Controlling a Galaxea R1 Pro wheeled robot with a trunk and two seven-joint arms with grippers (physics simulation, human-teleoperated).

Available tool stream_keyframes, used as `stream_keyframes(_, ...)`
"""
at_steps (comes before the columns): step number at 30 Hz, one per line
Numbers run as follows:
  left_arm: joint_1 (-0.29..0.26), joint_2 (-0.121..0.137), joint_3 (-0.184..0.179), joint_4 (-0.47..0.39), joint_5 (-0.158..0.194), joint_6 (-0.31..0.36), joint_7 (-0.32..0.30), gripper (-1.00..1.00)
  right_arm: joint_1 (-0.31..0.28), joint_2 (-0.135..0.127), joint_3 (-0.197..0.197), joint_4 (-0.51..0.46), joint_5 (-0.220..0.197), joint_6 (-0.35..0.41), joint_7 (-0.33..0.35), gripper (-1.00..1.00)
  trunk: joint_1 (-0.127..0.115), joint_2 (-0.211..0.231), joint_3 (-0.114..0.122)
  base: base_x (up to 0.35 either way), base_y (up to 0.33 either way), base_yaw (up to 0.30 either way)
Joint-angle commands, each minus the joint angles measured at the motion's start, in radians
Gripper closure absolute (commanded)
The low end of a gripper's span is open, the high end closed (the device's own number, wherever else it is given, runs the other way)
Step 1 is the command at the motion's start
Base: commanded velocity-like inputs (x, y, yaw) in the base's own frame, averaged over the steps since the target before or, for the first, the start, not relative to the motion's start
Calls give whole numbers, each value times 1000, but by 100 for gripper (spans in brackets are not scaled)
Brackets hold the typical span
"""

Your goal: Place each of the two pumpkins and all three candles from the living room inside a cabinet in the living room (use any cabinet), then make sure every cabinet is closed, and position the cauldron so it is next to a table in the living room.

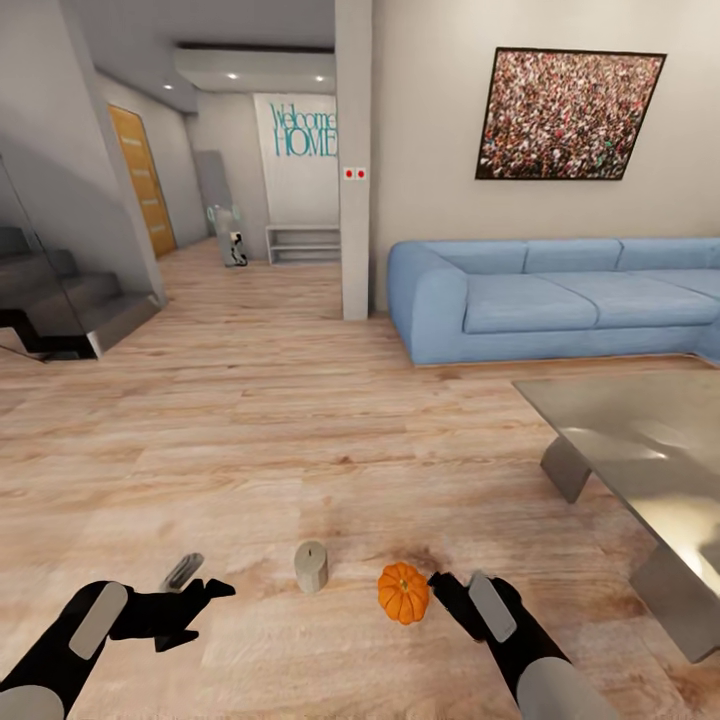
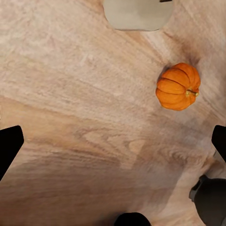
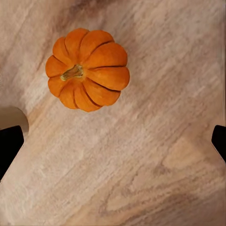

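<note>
On the wooden floor just in front of me lie one orange ribbed pumpkin (image 1: 403,592) and one beige candle (image 1: 311,566), about a hand's width apart. My right gripper (image 1: 447,590) hovers just right of the pumpkin, open; its wrist view looks down on the pumpkin (image 3: 88,69), with the candle's edge (image 3: 13,118) to one side. My left gripper (image 1: 200,583) is open, left of the candle. Its wrist view has the pumpkin (image 2: 178,86) and the candle (image 2: 137,14) ahead of its fingertips (image 2: 9,146). The cabinet and the cauldron are out of view.
A low table (image 1: 640,450) with a shiny top stands at the right. Behind it is a blue sofa (image 1: 560,300). A white pillar (image 1: 353,160) rises in the middle, stairs (image 1: 60,300) are at the left, and a hallway runs back beyond them.
</note>
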Motion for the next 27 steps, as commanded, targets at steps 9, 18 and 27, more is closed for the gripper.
stream_keyframes(9,-3,1,4,-1,0,-3,-2,-100,-22,9,2,5,12,-31,0,-100,4,-2,-35,0,0,0)
stream_keyframes(18,-3,6,25,-1,2,0,-2,-100,-23,-1,-10,39,-4,-116,0,-100,8,-4,-70,0,0,0)
stream_keyframes(27,-3,8,98,-1,1,1,-2,-100,-22,-6,-10,53,6,-133,150,-100,12,-6,-105,0,0,0)
